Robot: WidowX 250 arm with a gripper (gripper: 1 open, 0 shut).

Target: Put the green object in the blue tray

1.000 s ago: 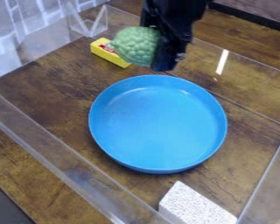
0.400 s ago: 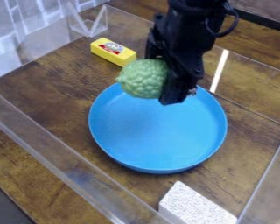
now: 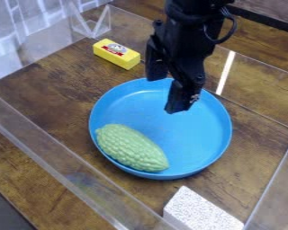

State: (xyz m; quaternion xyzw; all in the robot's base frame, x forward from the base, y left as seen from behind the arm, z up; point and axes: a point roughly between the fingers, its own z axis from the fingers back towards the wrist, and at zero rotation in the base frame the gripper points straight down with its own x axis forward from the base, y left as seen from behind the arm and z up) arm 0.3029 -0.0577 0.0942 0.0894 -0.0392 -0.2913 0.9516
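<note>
The green object (image 3: 132,147), an oval bumpy lump, lies inside the blue tray (image 3: 204,135) near its front left rim. My gripper (image 3: 166,79) hangs above the tray's back part, well clear of the green object. Its dark fingers (image 3: 182,94) stand apart and point down with nothing between them.
A small yellow rectangular block (image 3: 116,53) lies on the wooden table behind the tray on the left. A white speckled foam block (image 3: 204,212) sits at the front edge. Clear plastic walls (image 3: 39,135) border the table on the left and front.
The gripper carried the green object from beside the yellow block to over the tray, then opened. The green object dropped into the tray's front left part.
</note>
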